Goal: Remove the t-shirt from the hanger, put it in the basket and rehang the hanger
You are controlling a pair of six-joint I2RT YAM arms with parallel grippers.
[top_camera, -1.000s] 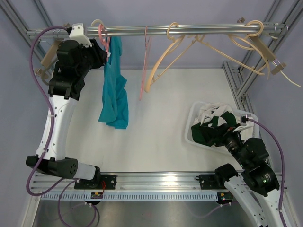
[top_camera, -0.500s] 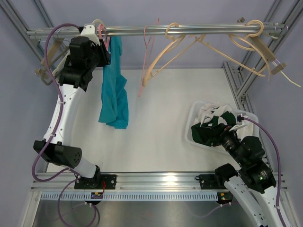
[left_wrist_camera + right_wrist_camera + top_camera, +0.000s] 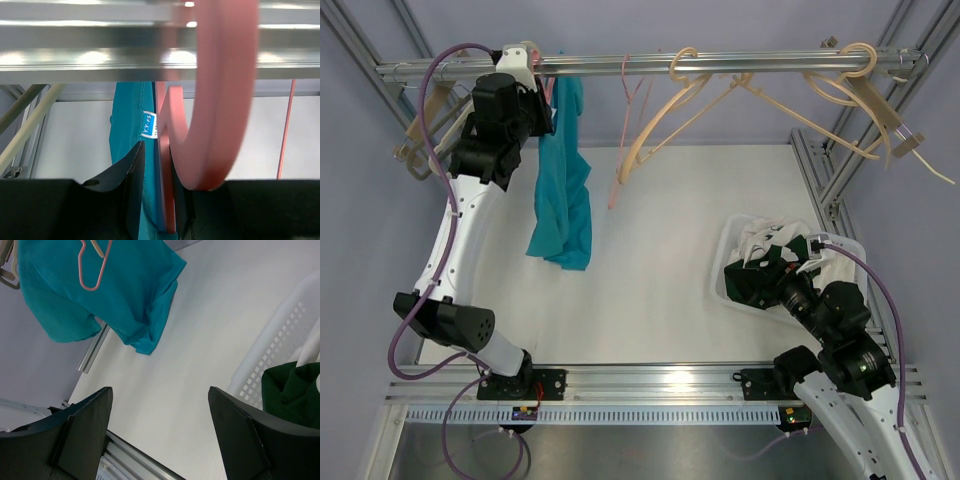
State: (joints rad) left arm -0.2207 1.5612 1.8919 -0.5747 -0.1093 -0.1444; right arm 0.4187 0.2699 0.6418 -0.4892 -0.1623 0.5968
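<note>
Near the table's [image 3: 660,290] right edge, the right gripper [image 3: 160,390] hangs spread and empty beside the white basket [image 3: 722,268]. Bare surface lies open across the middle. At the far left, the teal t-shirt [image 3: 560,200] hangs on the pink hanger [image 3: 220,100] hooked over the rail [image 3: 740,64]. The left gripper [image 3: 542,108] narrowly brackets the hanger's neck and the collar; whether it pinches them I cannot tell.

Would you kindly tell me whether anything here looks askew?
The teal t-shirt hangs bunched and lopsided from its pink hanger, far left on the rail. The empty cream hangers sit tilted at differing angles.
</note>
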